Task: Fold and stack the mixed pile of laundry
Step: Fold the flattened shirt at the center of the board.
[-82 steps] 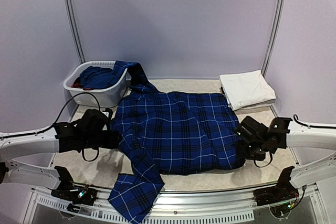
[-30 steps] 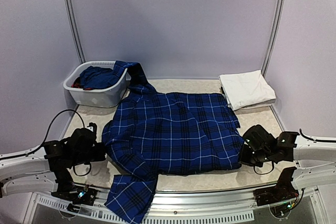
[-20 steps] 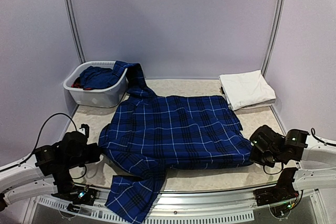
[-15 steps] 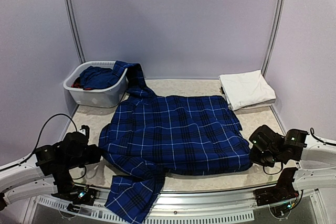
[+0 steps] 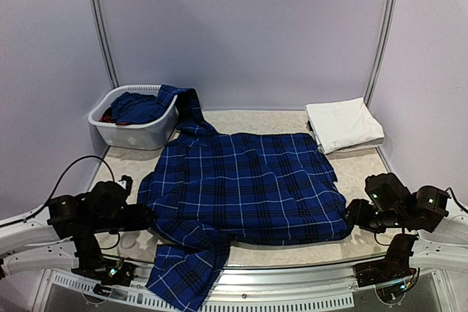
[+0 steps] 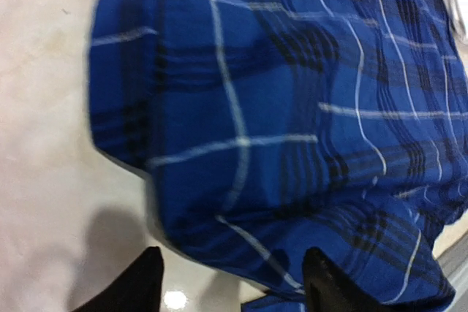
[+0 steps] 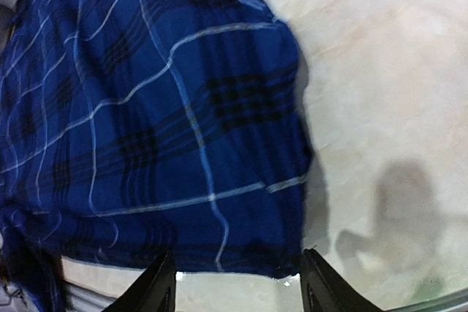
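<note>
The navy plaid shirt lies spread flat on the table, one sleeve hanging over the front edge, the other reaching into the basket. My left gripper sits at the shirt's left edge, open and empty; in the left wrist view the cloth lies just ahead of the fingers. My right gripper sits at the shirt's right front corner, open and empty; its wrist view shows the shirt's hem just ahead. Folded white trousers lie at the back right. A solid blue piece and a bit of red sit in the basket.
The oval white plastic basket stands at the back left. Bare beige table shows right of the shirt and at the left front. The table's front rail runs below the shirt.
Both grippers pulled the shirt toward the front and flattened it, then let go of its edges. The shirt now lies still.
</note>
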